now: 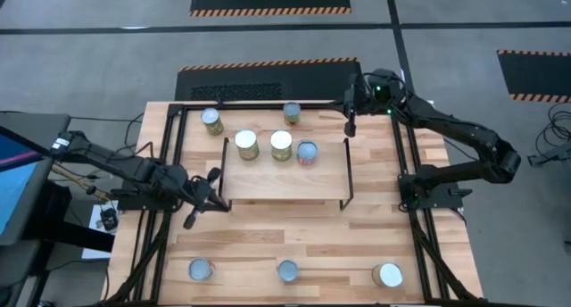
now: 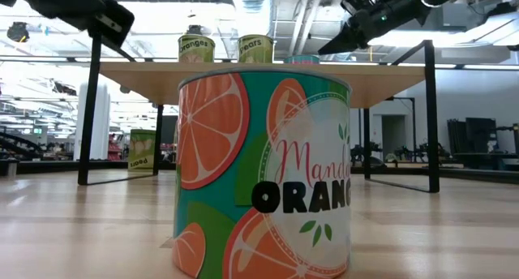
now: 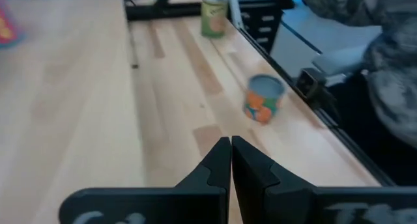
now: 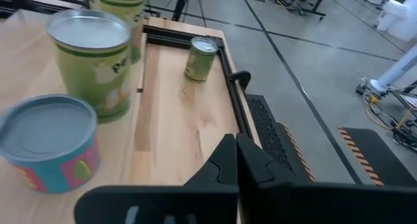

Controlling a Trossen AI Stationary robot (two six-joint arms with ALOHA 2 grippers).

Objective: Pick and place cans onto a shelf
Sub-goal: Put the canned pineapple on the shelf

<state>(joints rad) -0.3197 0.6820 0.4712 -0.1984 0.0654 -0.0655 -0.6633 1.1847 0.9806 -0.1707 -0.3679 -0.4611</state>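
The light-wood shelf (image 1: 285, 178) stands on black wire legs in the middle of the table. Three cans stand on it near its far edge: two green (image 1: 246, 145) (image 1: 281, 145) and one with a teal and red label (image 1: 306, 152). Two more cans (image 1: 211, 120) (image 1: 292, 113) stand on the table behind it. Three cans (image 1: 201, 269) (image 1: 287, 270) (image 1: 387, 274) stand along the near edge. My left gripper (image 1: 191, 219) is shut and empty by the shelf's near left corner. My right gripper (image 1: 350, 126) is shut and empty over the shelf's far right corner.
Black frame rails (image 1: 174, 164) (image 1: 406, 155) run along both sides of the table. In the low view a mandarin-orange can (image 2: 263, 173) fills the foreground in front of the shelf (image 2: 268, 72). The left wrist view shows an orange-label can (image 3: 264, 99) near a table edge.
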